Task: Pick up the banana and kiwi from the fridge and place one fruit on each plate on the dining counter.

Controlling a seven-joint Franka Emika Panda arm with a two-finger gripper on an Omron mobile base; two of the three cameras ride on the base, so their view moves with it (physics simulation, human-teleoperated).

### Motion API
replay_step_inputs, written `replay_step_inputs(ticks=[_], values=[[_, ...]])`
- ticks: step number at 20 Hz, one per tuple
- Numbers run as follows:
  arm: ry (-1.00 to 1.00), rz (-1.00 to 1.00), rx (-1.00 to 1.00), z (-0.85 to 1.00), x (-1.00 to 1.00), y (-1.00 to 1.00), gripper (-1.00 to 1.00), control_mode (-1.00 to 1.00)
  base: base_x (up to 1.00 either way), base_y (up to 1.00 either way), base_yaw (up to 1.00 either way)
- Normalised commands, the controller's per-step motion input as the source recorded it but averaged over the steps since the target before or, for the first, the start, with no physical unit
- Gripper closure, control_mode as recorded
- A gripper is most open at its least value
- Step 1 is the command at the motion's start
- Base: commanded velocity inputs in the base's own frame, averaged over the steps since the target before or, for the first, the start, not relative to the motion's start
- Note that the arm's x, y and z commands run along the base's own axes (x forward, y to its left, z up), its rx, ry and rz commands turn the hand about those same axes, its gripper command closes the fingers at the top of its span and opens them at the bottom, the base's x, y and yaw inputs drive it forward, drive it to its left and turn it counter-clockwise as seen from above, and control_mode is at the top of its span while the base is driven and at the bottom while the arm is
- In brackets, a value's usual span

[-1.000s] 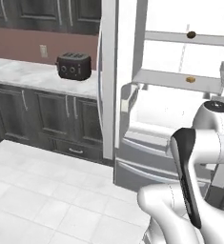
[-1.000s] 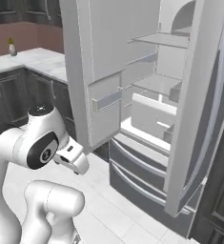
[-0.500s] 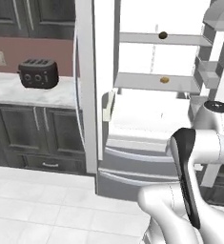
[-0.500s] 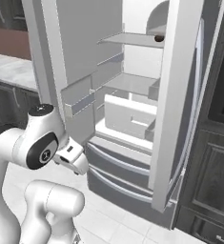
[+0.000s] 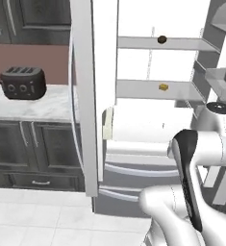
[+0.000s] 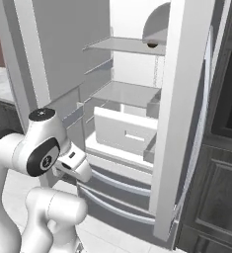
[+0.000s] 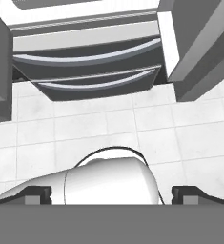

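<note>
The white fridge (image 5: 133, 139) stands open ahead of me, its shelves and drawers facing me. A small dark-brown kiwi (image 5: 161, 39) sits on the upper shelf, and it shows as a dark spot at the shelf's far end in the right base view, kiwi (image 6: 152, 45). The banana, the plates and the dining counter are out of view. My arm is folded low in front of the fridge. My gripper (image 7: 112, 194) points down at the tiled floor before the fridge's lower drawers (image 7: 89, 66); its fingertips (image 7: 37, 193) stand wide apart with nothing between them.
A small orange-tan cube (image 5: 164, 87) lies on the middle shelf. The open left door (image 5: 88, 96) with its curved handle stands between me and a wall counter bearing a black toaster (image 5: 22, 82). The right door (image 6: 179, 118) juts out beside dark cabinets (image 6: 216, 148).
The whole picture has shifted: the base has moved round to face the fridge, which is now centred and closer. The arm keeps its folded pose and the gripper stays open.
</note>
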Motion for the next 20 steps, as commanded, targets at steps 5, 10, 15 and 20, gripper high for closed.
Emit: replay_step_inputs(ticks=[5, 10, 15, 20], values=[[0.00, 0.00, 0.00, 0.00, 0.00, 0.00, -1.00, 1.00, 0.62, 0.18, -0.26], [0.00, 0.00, 0.00, 0.00, 0.00, 0.00, -1.00, 1.00, 0.61, 0.19, -0.26], [0.00, 0.00, 0.00, 0.00, 0.00, 0.00, -1.00, 1.00, 0.63, 0.18, -0.23], [0.00, 0.00, 0.00, 0.00, 0.00, 0.00, -1.00, 1.00, 0.75, 0.24, -0.12]])
